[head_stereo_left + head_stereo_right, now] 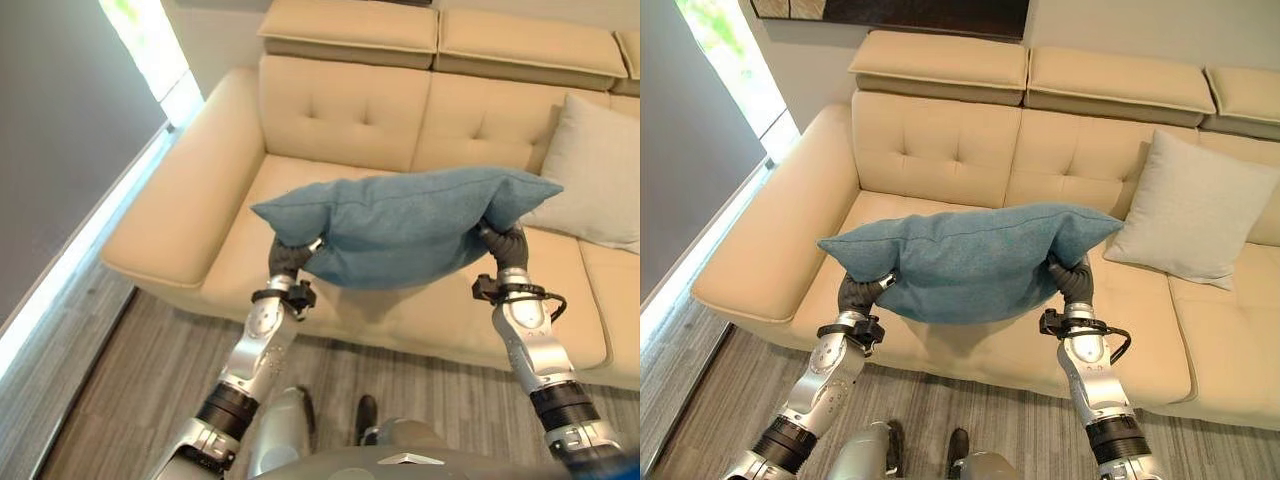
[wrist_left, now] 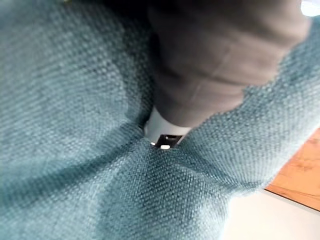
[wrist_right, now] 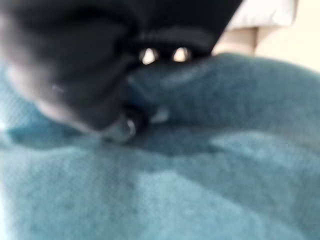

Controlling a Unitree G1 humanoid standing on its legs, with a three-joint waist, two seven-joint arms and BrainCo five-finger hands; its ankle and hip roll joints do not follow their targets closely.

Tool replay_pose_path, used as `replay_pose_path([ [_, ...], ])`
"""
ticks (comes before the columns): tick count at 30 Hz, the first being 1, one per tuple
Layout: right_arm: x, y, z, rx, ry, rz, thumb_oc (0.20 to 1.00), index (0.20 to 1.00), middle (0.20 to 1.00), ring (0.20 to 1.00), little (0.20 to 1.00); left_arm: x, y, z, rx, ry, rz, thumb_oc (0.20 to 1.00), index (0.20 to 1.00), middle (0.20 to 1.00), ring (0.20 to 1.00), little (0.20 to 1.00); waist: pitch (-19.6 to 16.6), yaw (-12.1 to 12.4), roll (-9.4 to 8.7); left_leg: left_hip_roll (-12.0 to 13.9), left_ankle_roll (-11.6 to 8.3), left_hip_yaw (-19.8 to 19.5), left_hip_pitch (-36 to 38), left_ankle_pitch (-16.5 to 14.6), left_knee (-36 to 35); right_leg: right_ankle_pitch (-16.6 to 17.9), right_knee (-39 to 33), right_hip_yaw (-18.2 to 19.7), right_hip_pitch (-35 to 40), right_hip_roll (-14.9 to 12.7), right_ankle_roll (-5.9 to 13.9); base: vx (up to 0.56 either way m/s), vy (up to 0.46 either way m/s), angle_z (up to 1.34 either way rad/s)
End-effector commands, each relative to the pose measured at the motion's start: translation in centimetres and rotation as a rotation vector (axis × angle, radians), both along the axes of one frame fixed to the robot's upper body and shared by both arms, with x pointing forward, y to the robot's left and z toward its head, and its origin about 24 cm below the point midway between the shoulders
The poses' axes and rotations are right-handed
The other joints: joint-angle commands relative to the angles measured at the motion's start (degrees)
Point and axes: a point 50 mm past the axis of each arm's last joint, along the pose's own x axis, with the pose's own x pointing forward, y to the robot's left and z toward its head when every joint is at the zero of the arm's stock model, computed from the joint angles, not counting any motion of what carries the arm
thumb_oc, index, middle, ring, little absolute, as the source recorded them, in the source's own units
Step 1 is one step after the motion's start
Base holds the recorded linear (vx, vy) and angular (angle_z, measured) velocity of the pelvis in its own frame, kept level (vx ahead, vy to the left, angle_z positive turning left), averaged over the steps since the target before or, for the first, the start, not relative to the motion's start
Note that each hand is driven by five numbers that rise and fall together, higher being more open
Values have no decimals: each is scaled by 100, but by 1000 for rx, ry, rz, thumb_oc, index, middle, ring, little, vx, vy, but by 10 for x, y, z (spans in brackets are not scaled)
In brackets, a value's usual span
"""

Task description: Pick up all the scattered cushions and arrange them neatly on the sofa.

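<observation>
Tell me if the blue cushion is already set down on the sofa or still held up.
Held up. The blue cushion hangs above the sofa seat, with the left hand and right hand under its ends.

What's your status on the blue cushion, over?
Left hand and right hand buried in the blue cushion ends, gripping them. Cushion held up over the sofa seat. Pale cushion already leaning on the backrest; nothing in the way.
</observation>
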Motion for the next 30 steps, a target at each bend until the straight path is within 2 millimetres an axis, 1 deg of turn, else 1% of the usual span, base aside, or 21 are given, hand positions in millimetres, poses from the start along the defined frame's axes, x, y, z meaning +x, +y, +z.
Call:
replay_pose_path([
  [1,3,13,40,28,-214,65,200,200,200,200,200,8,-28,45,-7,-244,-136,200,200,200,200,200,-99,143,35,-29,-130,-134,49,427,-89,-312,184,706,504,-236,594,365,203,-15],
  [2,1,14,38,26,-206,74,200,200,200,200,200,5,-28,42,-29,-229,-139,200,200,200,200,200,-180,161,92,75,-140,-140,163,469,-330,-432,188,799,663,-209,634,403,250,-15],
  [3,-1,14,35,18,-196,74,200,200,200,200,200,4,-28,39,-23,-218,-146,200,200,200,200,200,-231,168,116,107,-128,-105,334,621,-449,-478,204,792,726,-227,664,502,359,-62],
  [4,-2,15,33,20,-186,73,200,200,200,200,200,3,-28,39,-12,-217,-152,200,200,200,200,200,-356,161,64,46,-64,-59,480,602,-425,-476,273,782,745,-366,738,308,225,-70],
  [5,-2,15,32,21,-186,73,200,200,200,200,200,3,-28,39,-11,-217,-152,200,200,200,200,200,-358,167,56,42,-61,-51,482,594,-419,-483,278,788,745,-373,742,328,305,-72],
  [7,-2,18,28,19,-165,76,200,200,200,200,200,4,-26,41,15,-229,-154,200,200,200,200,200,-486,189,-36,-35,112,198,768,342,-397,-412,669,758,629,-651,954,212,229,-49],
  [8,-2,18,28,19,-165,76,200,200,200,200,200,4,-26,41,15,-229,-154,200,200,200,200,200,-485,193,-38,-36,112,202,770,342,-398,-413,672,761,628,-652,954,135,160,-64],
  [9,-2,19,28,21,-165,79,200,200,200,200,200,5,-26,43,20,-233,-159,200,200,200,200,200,-491,188,-71,-79,182,254,910,259,-415,-217,1023,812,488,-749,1044,113,209,-50],
  [10,2,23,31,16,-175,90,200,200,200,200,200,6,-22,46,31,-247,-150,200,200,200,200,200,-421,139,-52,-79,311,367,1139,153,-471,216,1727,830,125,-874,1228,111,211,-26],
  [11,3,23,31,16,-175,90,200,200,200,200,200,6,-22,46,31,-248,-149,200,200,200,200,200,-421,152,-56,-80,314,385,1139,155,-478,209,1755,851,100,-878,1232,62,263,-34],
  [12,5,29,34,25,-186,110,200,200,200,200,200,8,-18,52,50,-278,-139,200,200,200,200,200,-351,154,18,-24,388,500,1341,72,-612,377,2246,679,-241,-1035,1324,11,133,-36],
  [13,6,29,34,25,-187,110,200,200,200,200,200,8,-18,53,51,-279,-139,200,200,200,200,200,-350,161,11,-30,390,511,1346,75,-622,365,2272,693,-259,-1042,1327,61,190,-43],
  [14,5,30,34,29,-187,114,200,200,200,200,200,9,-17,54,57,-288,-136,200,200,200,200,200,-330,145,35,-43,394,533,1477,54,-721,376,2283,586,-429,-1095,1315,112,87,-26],
  [15,5,29,34,24,-185,114,200,200,200,200,200,9,-17,55,53,-293,-139,200,200,200,200,200,-336,122,41,-85,385,489,1596,45,-845,303,2031,542,-509,-1066,1272,209,101,-39],
  [16,6,27,34,12,-182,114,200,200,200,200,200,8,-16,53,53,-288,-144,200,200,200,200,200,-340,84,41,-149,376,462,1747,8,-983,240,1455,481,-542,-1060,1249,162,42,-32],
  [17,6,27,34,12,-182,115,200,200,200,200,200,8,-16,53,53,-288,-144,200,200,200,200,200,-334,82,43,-148,376,459,1755,9,-985,242,1450,478,-532,-1058,1249,135,4,-26],
  [19,7,26,36,0,-189,111,200,200,200,200,200,8,-17,52,55,-288,-149,200,200,200,200,200,-282,61,21,-231,356,458,1917,-89,-1071,453,561,275,-715,-1078,1289,130,-23,7],
  [20,7,22,36,-9,-191,94,200,200,200,200,200,8,-18,54,53,-300,-162,200,200,200,200,200,-267,39,0,-255,347,404,1930,-112,-1036,526,425,376,-663,-1064,1378,164,-37,30],
  [21,6,22,36,-13,-190,95,200,200,200,200,200,8,-20,52,51,-293,-164,200,200,200,200,200,-264,40,-41,-321,337,368,1973,-162,-1017,584,303,481,-584,-1016,1330,129,-52,31],
  [23,6,19,36,-25,-192,86,200,200,200,200,200,8,-22,51,53,-293,-171,200,200,200,200,200,-335,46,-56,-323,319,381,2050,-200,-1058,640,165,437,-458,-1018,1335,135,-49,53],
  [30,2,12,35,-79,-177,79,200,200,200,200,200,6,-20,51,60,-291,-162,200,200,200,200,200,-567,66,-7,-281,232,320,2361,-222,-1322,530,-147,265,49,-932,1251,130,-61,4],
])
